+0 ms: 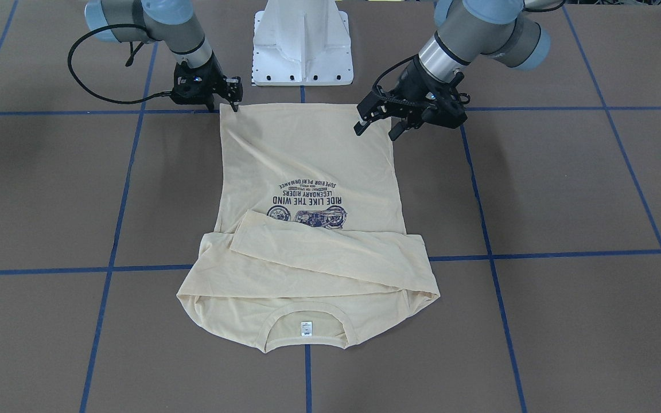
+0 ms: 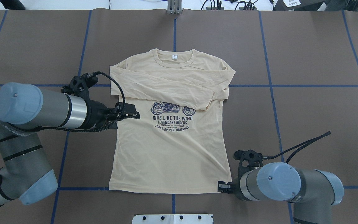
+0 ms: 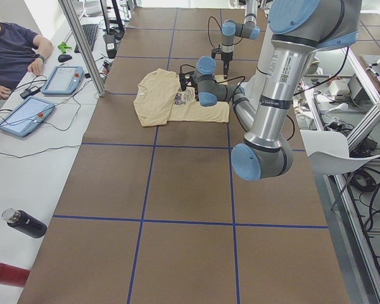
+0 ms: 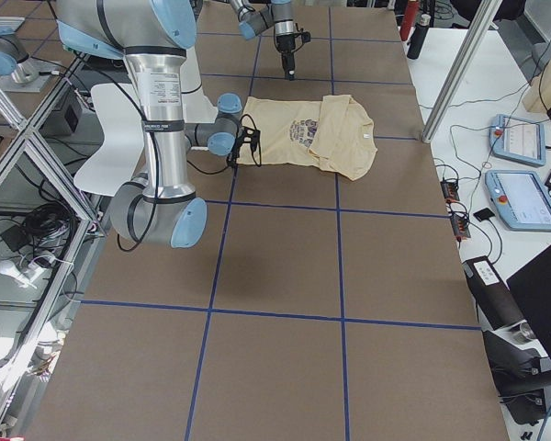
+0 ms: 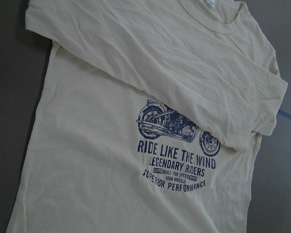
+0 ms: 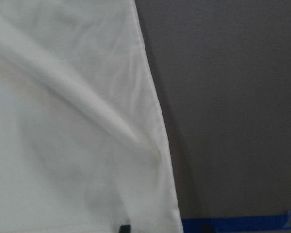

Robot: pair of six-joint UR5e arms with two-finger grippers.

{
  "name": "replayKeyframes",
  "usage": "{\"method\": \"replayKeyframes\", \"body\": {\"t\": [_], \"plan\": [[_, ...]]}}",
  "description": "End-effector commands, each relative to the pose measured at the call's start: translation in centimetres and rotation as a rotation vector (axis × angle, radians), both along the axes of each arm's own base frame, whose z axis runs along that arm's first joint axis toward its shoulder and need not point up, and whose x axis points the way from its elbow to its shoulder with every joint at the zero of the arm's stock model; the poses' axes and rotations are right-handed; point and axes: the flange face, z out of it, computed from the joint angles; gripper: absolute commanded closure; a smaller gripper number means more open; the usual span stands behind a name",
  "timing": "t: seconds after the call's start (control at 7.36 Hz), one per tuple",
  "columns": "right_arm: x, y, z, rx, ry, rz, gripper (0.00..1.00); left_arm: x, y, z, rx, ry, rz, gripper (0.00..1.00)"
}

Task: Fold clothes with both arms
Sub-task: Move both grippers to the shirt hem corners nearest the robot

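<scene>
Blue tape lines (image 1: 537,254) cross the brown table (image 1: 566,189). In the left side view a person (image 3: 9,47) sits upper left, a black bottle (image 3: 25,223) lies lower left.

the t-shirt (image 2: 166,149) lies flat on the table (image 2: 306,109), collar far, hem near. the left gripper (image 1: 376,131) is over its left edge, the right gripper (image 1: 233,104) at its near right corner.

Left arm reaches out, left gripper (image 1: 377,127) hovering with jaws apart; right arm set low, right gripper (image 1: 233,103) closing on the T-shirt (image 1: 307,155) hem corner.
</scene>
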Motion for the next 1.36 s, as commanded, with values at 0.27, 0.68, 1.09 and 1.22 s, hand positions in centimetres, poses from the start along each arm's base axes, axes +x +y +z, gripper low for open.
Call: {"method": "replayKeyframes", "body": {"t": [0.27, 0.68, 1.09, 1.22], "plan": [[0.8, -1.7, -1.6, -0.023, -0.023, 0.006, 1.00, 0.0, 0.0, 0.0, -0.001, -0.001, 0.001, 0.00], [2.9, -2.7, -4.2, -0.017, -0.065, 0.031, 1.00, -0.7, 2.0, 2.7, -0.057, -0.059, 0.020, 0.00], [3.1, -3.1, -4.2, -0.015, -0.065, 0.040, 1.00, 7.2, 11.5, 4.6, -0.215, -0.172, 0.110, 0.00], [3.0, -3.1, -4.1, -0.015, -0.065, 0.042, 1.00, 8.6, 13.8, 5.1, -0.230, -0.207, 0.134, 0.00]]}}
